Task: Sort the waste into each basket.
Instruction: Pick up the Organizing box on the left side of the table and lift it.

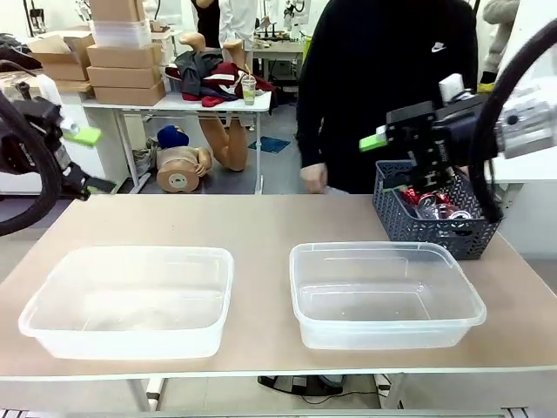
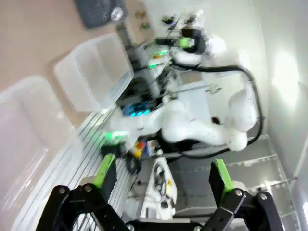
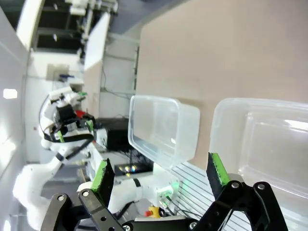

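Hovering over the table's ends: left gripper [image 2: 162, 163] spread wide, empty | right gripper [image 3: 159, 163] spread wide, empty | cans [image 1: 431, 205] heaped in dark lattice basket [image 1: 418, 230], far right | left tub [image 1: 130, 253] and right tub [image 1: 383, 247] side by side.

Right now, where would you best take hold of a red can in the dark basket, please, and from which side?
Probably from straight above, jaws across the round body of the red can: it lies low inside the basket, whose lattice walls block any sideways approach. The right gripper, open, is nearest.
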`<state>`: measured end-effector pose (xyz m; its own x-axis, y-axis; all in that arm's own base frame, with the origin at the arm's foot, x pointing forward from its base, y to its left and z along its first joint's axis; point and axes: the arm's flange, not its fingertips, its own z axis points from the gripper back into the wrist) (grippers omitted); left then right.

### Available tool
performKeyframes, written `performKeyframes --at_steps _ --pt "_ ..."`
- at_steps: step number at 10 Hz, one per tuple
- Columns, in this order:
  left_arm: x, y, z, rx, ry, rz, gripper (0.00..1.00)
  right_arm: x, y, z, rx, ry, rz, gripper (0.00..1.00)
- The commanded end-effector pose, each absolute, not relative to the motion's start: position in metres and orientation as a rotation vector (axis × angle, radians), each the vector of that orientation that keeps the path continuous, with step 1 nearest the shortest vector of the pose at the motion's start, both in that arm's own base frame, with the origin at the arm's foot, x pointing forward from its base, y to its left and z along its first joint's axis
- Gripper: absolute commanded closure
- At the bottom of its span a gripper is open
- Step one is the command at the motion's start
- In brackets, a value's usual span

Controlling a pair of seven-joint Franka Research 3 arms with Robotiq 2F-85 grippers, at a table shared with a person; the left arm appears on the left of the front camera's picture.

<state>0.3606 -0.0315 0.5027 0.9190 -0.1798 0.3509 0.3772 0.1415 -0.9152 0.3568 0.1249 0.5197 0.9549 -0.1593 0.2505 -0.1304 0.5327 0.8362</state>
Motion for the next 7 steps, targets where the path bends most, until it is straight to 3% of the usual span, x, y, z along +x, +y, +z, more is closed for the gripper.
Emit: performKeyframes --at_steps 1,2,4,5,6,7 --pt "0.333 0.001 0.515 -0.911 0.046 -0.486 0.00 0.355 0.232 0.519 0.843 -0.257 0.053 0.00" --pt "0.311 0.017 0.516 -0.779 0.167 -0.455 0.00 0.339 0.288 0.497 0.748 -0.188 0.164 0.00" --pt "0.289 0.034 0.507 -0.659 0.224 -0.297 0.00 0.325 0.327 0.467 0.741 -0.008 0.405 0.00" --pt "0.300 0.033 0.512 -0.758 -0.012 -0.412 0.00 0.337 0.296 0.485 0.844 -0.098 0.367 0.00" --pt "0.301 0.034 0.504 -0.762 0.140 -0.322 0.00 0.290 0.337 0.464 0.766 -0.063 0.308 0.00" --pt "0.301 0.034 0.504 -0.762 0.140 -0.322 0.00 0.290 0.337 0.464 0.766 -0.063 0.308 0.00"
